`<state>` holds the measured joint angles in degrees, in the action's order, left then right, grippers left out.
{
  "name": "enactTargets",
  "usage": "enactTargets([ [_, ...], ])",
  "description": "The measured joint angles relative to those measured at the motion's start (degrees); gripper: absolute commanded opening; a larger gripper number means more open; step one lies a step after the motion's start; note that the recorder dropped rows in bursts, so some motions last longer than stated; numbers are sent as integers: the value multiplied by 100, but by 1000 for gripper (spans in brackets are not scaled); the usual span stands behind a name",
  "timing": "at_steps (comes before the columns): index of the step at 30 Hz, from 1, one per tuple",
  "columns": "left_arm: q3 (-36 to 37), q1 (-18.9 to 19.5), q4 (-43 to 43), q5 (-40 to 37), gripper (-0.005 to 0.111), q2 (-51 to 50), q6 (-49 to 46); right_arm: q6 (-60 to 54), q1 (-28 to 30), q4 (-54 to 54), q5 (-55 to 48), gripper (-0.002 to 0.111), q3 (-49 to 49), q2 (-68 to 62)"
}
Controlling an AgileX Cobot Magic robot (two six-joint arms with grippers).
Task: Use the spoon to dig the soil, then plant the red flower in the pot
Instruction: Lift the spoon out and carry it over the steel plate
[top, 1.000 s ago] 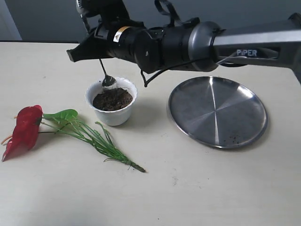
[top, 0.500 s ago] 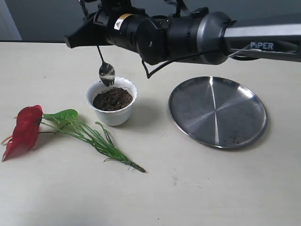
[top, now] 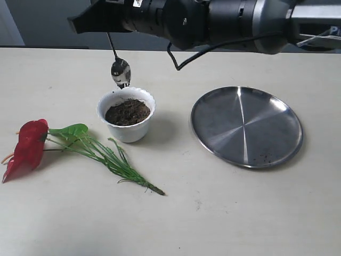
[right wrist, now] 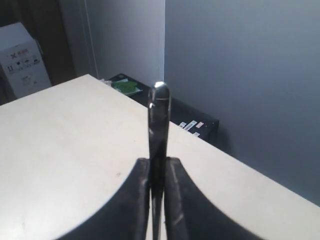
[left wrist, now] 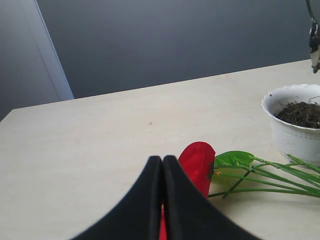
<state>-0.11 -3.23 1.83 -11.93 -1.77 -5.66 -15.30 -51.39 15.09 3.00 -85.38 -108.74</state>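
Observation:
The pot point(top: 127, 129), white with a wavy rim, holds dark soil point(top: 127, 111). Just above its back rim hangs the spoon point(top: 120, 71), bowl down, clear of the soil. My right gripper point(top: 106, 29) is shut on its handle; in the right wrist view the handle end point(right wrist: 160, 102) sticks out past the closed fingers point(right wrist: 175, 180). The red flower point(top: 29, 148) lies flat left of the pot, its green stems point(top: 112, 159) pointing towards the table's front. My left gripper point(left wrist: 162, 160) is shut and hovers well above the table just before the red flower point(left wrist: 198, 161). The pot point(left wrist: 294, 132) and the spoon point(left wrist: 314, 47) show there too.
A large round steel plate point(top: 246, 127) lies right of the pot, with a few soil crumbs near its front rim. The right arm point(top: 224, 16) spans the back of the table above the pot and plate. A dark wall stands behind the table.
The right gripper has risen and lifted the spoon from the soil at the pot's back rim to a spot above the rim. Flower, pot and plate have not moved.

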Motion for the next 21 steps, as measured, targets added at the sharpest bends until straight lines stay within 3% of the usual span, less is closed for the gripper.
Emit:
enactTargets([
  [5, 0, 0, 0, 0, 0, 0, 0, 0, 269, -12, -995, -1, 0, 292],
  [16, 0, 0, 0, 0, 0, 0, 0, 497, 1912, -221, -3329, -1, 0, 481],
  [21, 0, 0, 0, 0, 0, 0, 0, 626, 2284, -628, -3979, -1, 0, 228],
])
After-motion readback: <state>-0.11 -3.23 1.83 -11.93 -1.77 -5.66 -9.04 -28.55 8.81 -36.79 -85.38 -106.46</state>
